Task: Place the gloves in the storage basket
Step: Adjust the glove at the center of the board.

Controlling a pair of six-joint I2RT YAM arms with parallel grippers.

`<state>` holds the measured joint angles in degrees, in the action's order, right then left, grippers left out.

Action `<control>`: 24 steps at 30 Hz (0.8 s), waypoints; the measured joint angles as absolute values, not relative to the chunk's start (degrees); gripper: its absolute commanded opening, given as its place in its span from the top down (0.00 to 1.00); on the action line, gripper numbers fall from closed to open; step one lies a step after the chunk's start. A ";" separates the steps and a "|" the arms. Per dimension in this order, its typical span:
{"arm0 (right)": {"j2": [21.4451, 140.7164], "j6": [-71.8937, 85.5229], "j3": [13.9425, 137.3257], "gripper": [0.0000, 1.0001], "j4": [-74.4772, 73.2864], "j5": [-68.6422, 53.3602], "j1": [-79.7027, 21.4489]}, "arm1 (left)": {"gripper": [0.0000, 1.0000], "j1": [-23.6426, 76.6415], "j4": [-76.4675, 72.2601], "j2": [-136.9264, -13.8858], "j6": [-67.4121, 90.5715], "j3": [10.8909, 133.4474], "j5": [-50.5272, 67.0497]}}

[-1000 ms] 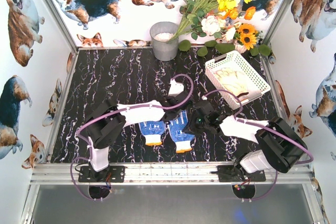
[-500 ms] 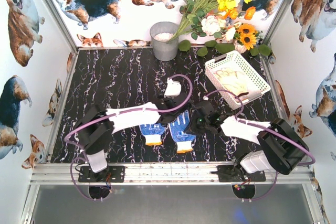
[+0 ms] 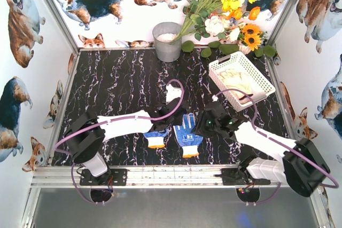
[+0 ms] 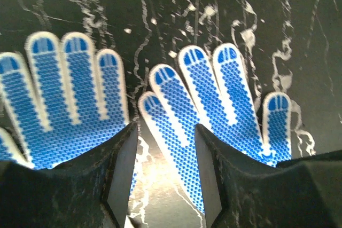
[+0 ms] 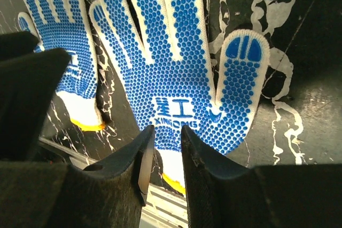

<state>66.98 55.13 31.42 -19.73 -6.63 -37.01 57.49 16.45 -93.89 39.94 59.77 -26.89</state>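
Two blue-dotted gloves with orange cuffs lie dotted side up, side by side on the black marbled tabletop (image 3: 117,84) towards its near edge, fingers pointing away from the robot. The left glove (image 3: 156,138) is partly hidden under the left arm (image 3: 125,123), while the right glove (image 3: 187,134) is mostly in plain sight. The left tool (image 4: 165,129) hangs low over the gap between the two gloves, its jaws spread and holding nothing. The tabletop and fingers of both gloves show below them. The right tool (image 5: 166,129) hovers over the right glove's palm, close to the printed mark, with its jaws just slightly parted and nothing pinched between them. The storage basket (image 3: 258,72) stands well apart at the far right, set at a diagonal, with cream gloves (image 3: 238,84) lying inside. A grey bucket (image 3: 167,41) stands at the back edge beside a bunch of flowers (image 3: 224,4).
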 measured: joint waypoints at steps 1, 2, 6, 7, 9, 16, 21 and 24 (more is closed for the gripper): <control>65.98 55.00 31.51 0.70 -20.16 -6.07 -37.01 | 0.62 57.49 15.59 -94.15 40.12 59.44 -25.50; 65.14 54.94 31.53 0.70 -20.58 -5.61 -37.01 | 0.63 57.43 14.57 -94.65 40.29 59.31 -24.10; 63.20 55.07 30.98 0.71 -21.65 -4.40 -37.01 | 0.67 57.30 11.29 -97.47 40.49 59.18 -20.03; 63.13 55.20 30.52 0.71 -21.50 -4.34 -37.01 | 0.67 57.21 10.72 -98.43 40.49 59.20 -19.31; 63.16 55.59 29.23 0.71 -21.15 -4.36 -37.01 | 0.68 56.88 10.11 -100.40 40.49 59.18 -18.06; 67.31 56.23 27.51 0.73 -20.36 -4.51 -37.01 | 0.70 55.35 7.44 -103.59 40.47 58.78 -15.79; 69.67 56.90 27.49 0.74 -17.67 -5.19 -37.01 | 0.71 53.78 5.39 -104.47 40.29 58.76 -15.68; 70.43 57.12 27.49 0.74 -16.16 -5.72 -37.01 | 0.70 53.10 4.73 -104.64 40.25 58.78 -15.75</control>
